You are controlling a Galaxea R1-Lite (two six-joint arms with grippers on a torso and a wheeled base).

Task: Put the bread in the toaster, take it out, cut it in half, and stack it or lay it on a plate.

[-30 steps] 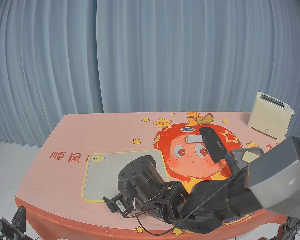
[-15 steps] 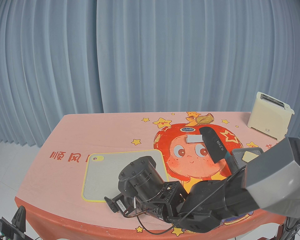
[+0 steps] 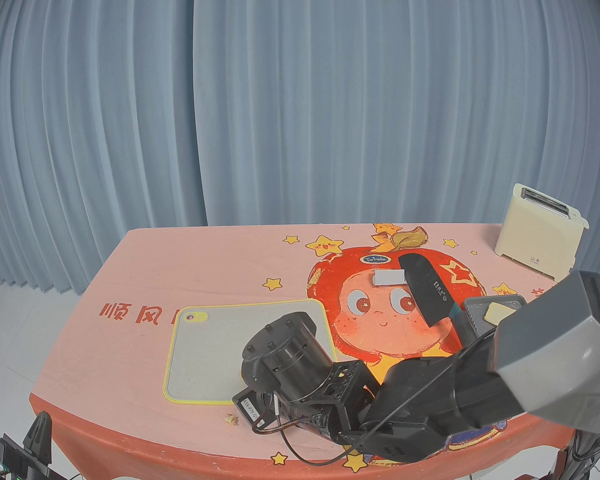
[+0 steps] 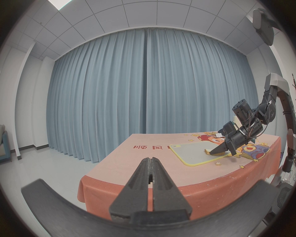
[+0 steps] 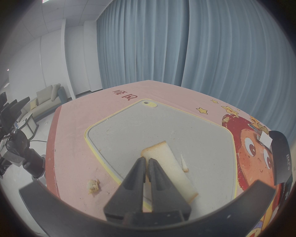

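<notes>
Head view sets the cutting board (image 3: 206, 350) lower left of centre; left wrist view shows the left gripper (image 4: 151, 168) closed, well off the table (image 4: 123, 160); right wrist view has the right gripper (image 5: 147, 160) nearly closed over the bread (image 5: 168, 159) lying on that board, its long axis following the reach.

- The table (image 3: 187, 262) is covered in a pink cloth that hangs over its front edge.
- A big cartoon face (image 3: 381, 315) with red hair and round eyes is printed on the cloth, toward the robot's right.
- Yellow stars (image 3: 324, 244) are scattered around the face, and red characters (image 3: 134, 312) run along the left part.
- A small white label (image 3: 389, 277) lies on the cartoon's forehead.
- A blue-grey pleated curtain (image 3: 312, 112) hangs behind the table.
- A pale sofa (image 5: 46, 98) stands against the far white wall.
- The ceiling (image 4: 154, 12) is tiled, over a light grey floor (image 4: 46, 166).
</notes>
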